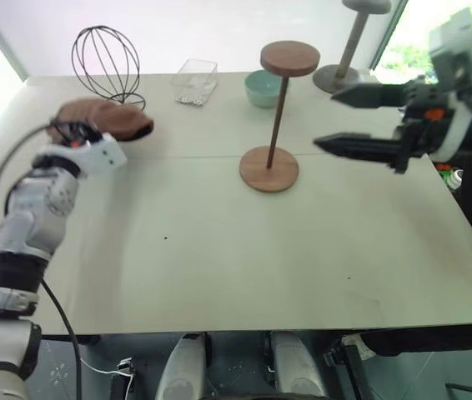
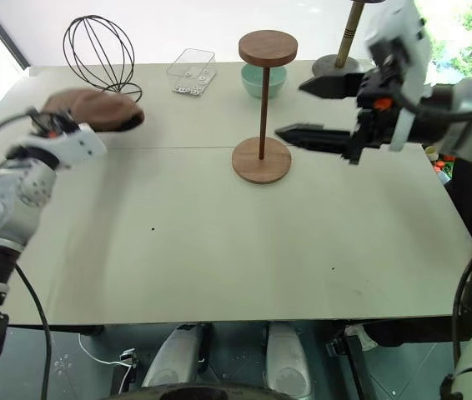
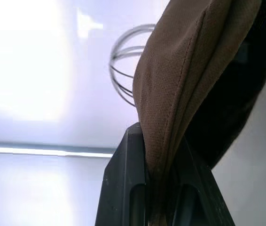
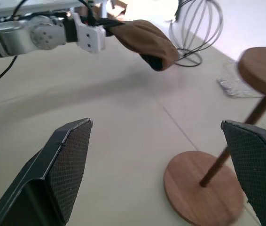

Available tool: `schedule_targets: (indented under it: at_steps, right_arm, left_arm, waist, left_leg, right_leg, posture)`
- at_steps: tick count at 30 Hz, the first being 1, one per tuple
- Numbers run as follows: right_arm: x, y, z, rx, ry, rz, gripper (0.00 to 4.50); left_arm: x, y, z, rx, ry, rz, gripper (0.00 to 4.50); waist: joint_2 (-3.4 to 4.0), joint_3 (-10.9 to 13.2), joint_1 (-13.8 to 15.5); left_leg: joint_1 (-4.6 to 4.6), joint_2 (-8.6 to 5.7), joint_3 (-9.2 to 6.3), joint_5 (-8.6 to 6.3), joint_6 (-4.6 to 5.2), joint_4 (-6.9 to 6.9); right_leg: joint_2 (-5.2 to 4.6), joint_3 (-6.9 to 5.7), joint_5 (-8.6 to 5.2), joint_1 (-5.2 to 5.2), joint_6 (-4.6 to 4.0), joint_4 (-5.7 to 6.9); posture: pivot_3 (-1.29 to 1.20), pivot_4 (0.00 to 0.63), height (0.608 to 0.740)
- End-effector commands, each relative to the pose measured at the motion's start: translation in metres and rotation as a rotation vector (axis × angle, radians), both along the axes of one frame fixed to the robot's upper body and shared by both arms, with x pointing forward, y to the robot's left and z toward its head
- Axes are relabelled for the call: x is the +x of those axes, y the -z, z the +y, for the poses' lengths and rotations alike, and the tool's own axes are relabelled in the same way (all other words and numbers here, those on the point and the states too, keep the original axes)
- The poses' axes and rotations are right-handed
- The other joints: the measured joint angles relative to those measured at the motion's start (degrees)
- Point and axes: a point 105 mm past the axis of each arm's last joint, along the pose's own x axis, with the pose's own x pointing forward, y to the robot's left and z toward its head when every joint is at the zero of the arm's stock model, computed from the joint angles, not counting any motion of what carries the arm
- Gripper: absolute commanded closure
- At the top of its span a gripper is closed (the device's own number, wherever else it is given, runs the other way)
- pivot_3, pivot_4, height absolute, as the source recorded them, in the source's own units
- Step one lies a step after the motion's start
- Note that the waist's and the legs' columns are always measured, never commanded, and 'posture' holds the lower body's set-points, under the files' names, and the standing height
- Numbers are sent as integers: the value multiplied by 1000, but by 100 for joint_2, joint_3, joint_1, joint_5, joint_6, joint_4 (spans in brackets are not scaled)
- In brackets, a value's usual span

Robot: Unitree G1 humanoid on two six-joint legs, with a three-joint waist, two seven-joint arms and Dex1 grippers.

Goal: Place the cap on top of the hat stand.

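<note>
So on the pale table [image 1: 219, 250], nearest on the left side, the left gripper [image 3: 159, 188] is seen clamped onto the edge of the cap [image 1: 107, 118], with the brown fabric pinched tight between its two black fingers [image 3: 123, 188]. The cap is held up off the tabletop, its floppy dome drooping out past the fingers toward the middle of the table, so it's in the air at the left and well apart from the hat stand [image 1: 276, 117]. Over on the right, the right gripper [image 1: 354, 122] is held above the table with its jaws spread wide and nothing between them, pointed across toward the stand's rod and just beside it, not touching. The hat stand itself is found upright near the table's middle, round base flat on the surface and the disc top bare. Farther back, a black wire head form [image 1: 107, 62] is parked behind the cap, then a clear plastic tray [image 1: 195, 82], a mint green bowl [image 1: 262, 88] behind the stand, and a taller grey pedestal stand [image 1: 354, 42] at the far right.
</note>
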Motion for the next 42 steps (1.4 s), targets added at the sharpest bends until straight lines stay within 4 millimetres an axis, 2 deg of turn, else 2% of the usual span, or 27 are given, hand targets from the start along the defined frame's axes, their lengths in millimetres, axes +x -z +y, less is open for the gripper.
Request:
schedule_targets:
  at_steps: [1,4,8,11,16,27,33,37,42]
  right_arm:
    - [-4,-26,-22,18,99,-104,0]
    - [-2,-32,-34,5,154,-140,0]
    - [0,-41,-46,7,207,-178,0]
    - [0,-44,-50,8,226,-192,0]
    - [-3,-43,-47,9,220,-194,0]
    - [-7,-40,-36,49,194,-185,0]
    - [-6,-42,-31,75,183,-185,0]
    - [-5,-40,-29,85,176,-182,0]
    - [-5,-36,-26,79,164,-173,0]
  left_arm:
    - [-20,-81,-29,25,157,-219,4463]
    - [-30,-117,-61,31,293,-315,4463]
    - [-37,-134,-114,28,503,-362,4463]
    - [-41,-133,-150,36,637,-364,4463]
    - [-43,-109,-183,50,773,-292,4463]
    - [-26,-76,-218,55,848,-208,4463]
    - [-10,-72,-233,59,831,-218,4463]
    - [-7,-65,-237,87,835,-214,4463]
    - [-17,-52,-230,108,855,-194,4463]
  waist:
    - [-1,1,4]
    - [-2,1,1]
    - [-1,1,-3]
    - [-1,1,-14]
    - [0,1,-49]
    - [1,1,1]
    - [0,1,8]
    - [1,1,-17]
    - [1,1,-11]
  left_leg:
    - [-1,0,0,0,0,-1]
    - [-16,0,0,0,0,1]
    - [-19,-1,10,0,0,6]
    - [-19,-1,14,0,1,14]
    - [-18,0,20,1,1,30]
    - [-48,-2,20,0,3,76]
    - [-52,-4,20,0,3,82]
    - [-52,-4,20,-4,8,79]
    - [-52,-3,20,-5,11,78]
  right_leg:
    - [1,0,0,-2,0,-1]
    - [2,0,2,-13,4,-2]
    - [1,6,10,-13,19,-7]
    - [2,11,13,-13,24,-4]
    - [5,22,16,-13,28,4]
    - [5,27,29,-13,50,3]
    - [5,28,33,-13,55,2]
    - [6,29,33,-15,55,0]
    - [6,30,33,-17,55,2]
  posture:
    - [0,150,740]
    - [0,150,740]
    - [0,150,740]
    - [0,150,740]
    - [0,150,740]
    - [0,150,740]
    - [0,150,740]
    - [0,150,740]
    - [0,150,740]
